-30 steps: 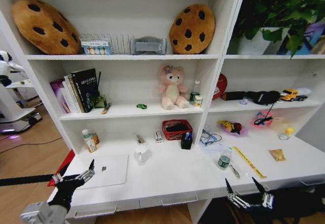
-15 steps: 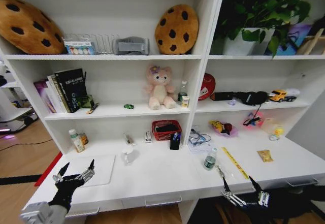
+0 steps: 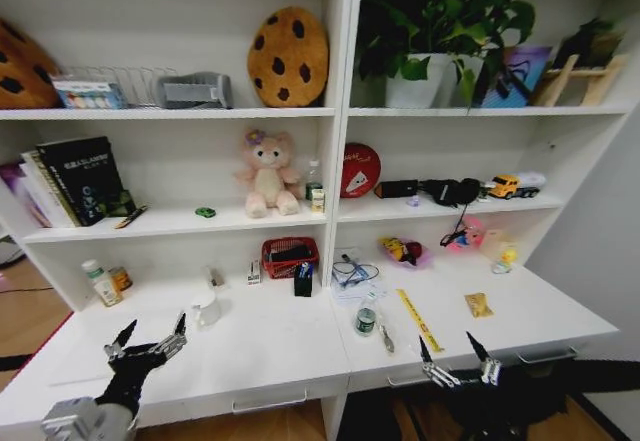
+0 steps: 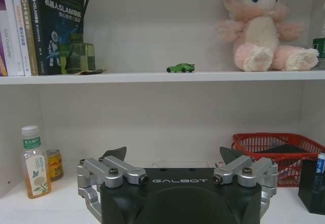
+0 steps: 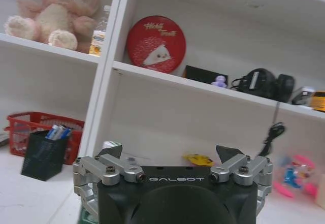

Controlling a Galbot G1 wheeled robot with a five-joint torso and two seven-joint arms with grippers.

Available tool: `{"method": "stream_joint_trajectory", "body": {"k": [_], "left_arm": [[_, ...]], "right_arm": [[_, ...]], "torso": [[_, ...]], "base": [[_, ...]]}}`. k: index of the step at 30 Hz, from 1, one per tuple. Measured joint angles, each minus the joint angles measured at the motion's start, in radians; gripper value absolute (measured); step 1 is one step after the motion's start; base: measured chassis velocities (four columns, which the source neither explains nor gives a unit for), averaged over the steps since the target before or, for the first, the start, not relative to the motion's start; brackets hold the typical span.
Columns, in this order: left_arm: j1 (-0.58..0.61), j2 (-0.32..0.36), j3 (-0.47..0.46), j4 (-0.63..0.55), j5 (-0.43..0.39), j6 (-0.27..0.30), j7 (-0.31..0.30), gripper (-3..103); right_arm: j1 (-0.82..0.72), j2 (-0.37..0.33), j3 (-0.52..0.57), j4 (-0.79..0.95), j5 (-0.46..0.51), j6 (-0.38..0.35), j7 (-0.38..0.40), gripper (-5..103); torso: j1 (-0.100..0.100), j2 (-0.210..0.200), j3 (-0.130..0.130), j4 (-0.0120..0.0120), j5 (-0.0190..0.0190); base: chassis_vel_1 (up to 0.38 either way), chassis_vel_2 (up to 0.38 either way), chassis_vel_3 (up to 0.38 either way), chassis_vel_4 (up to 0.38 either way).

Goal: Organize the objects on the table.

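Above table (image 3: 280,346) front: left gripper (image 3: 147,342), right gripper (image 3: 455,354) (jaws spread, empty).

1. Long white surface (image 3: 270,346) with silver-handled drawers along the front edge.
2. Small clear bottle (image 3: 366,320) with green label, upright near the middle.
3. Black pen cup (image 3: 303,280) holding blue pens, just beside a red basket (image 3: 288,256).
4. Yellow ruler (image 3: 419,319) lying flat, right of the bottle.

Bright, even indoor light with soft shadows under each shelf (image 3: 190,113); the head view bends at its edges, and the plant (image 3: 440,11) at top stays dark
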Motion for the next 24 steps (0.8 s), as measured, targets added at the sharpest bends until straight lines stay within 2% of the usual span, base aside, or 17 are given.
{"method": "stream_joint_trajectory", "body": {"k": [4, 5, 6, 7, 9, 16, 24], "left_arm": [[0.0, 0.0, 0.0, 0.0, 0.0, 0.0, -0.001, 100], [0.0, 0.0, 0.0, 0.0, 0.0, 0.0, -0.001, 100], [0.0, 0.0, 0.0, 0.0, 0.0, 0.0, -0.001, 100], [0.0, 0.0, 0.0, 0.0, 0.0, 0.0, -0.001, 100], [0.0, 0.0, 0.0, 0.0, 0.0, 0.0, -0.001, 100], [0.0, 0.0, 0.0, 0.0, 0.0, 0.0, -0.001, 100], [0.0, 0.0, 0.0, 0.0, 0.0, 0.0, -0.001, 100]], "right_arm": [[0.11, -0.095, -0.054, -0.031, 0.087, -0.094, -0.009, 100], [0.11, -0.095, -0.054, -0.031, 0.087, -0.094, -0.009, 100], [0.144, -0.13, -0.078, -0.049, 0.114, -0.124, -0.008, 100], [0.144, -0.13, -0.078, -0.049, 0.114, -0.124, -0.008, 100], [0.195, -0.179, -0.116, -0.079, 0.155, -0.157, 0.005, 100], [0.337, -0.272, -0.198, -0.142, 0.243, -0.2, 0.031, 100], [0.492, -0.317, -0.279, -0.247, 0.317, -0.216, 0.037, 100]], "torso": [[0.0, 0.0, 0.0, 0.0003, 0.0], [0.0, 0.0, 0.0, 0.0003, 0.0], [0.0, 0.0, 0.0, 0.0001, 0.0004], [0.0, 0.0, 0.0, 0.0001, 0.0004], [0.0, 0.0, 0.0, -0.0001, 0.0005], [0.0, 0.0, 0.0, -0.0001, 0.0003], [0.0, 0.0, 0.0, -0.0001, 0.0003]], "base": [[0.046, 0.07, -0.028, -0.036], [0.0, 0.0, 0.0, 0.0], [0.0, 0.0, 0.0, 0.0], [0.0, 0.0, 0.0, 0.0], [0.0, 0.0, 0.0, 0.0], [0.0, 0.0, 0.0, 0.0], [0.0, 0.0, 0.0, 0.0]]}}
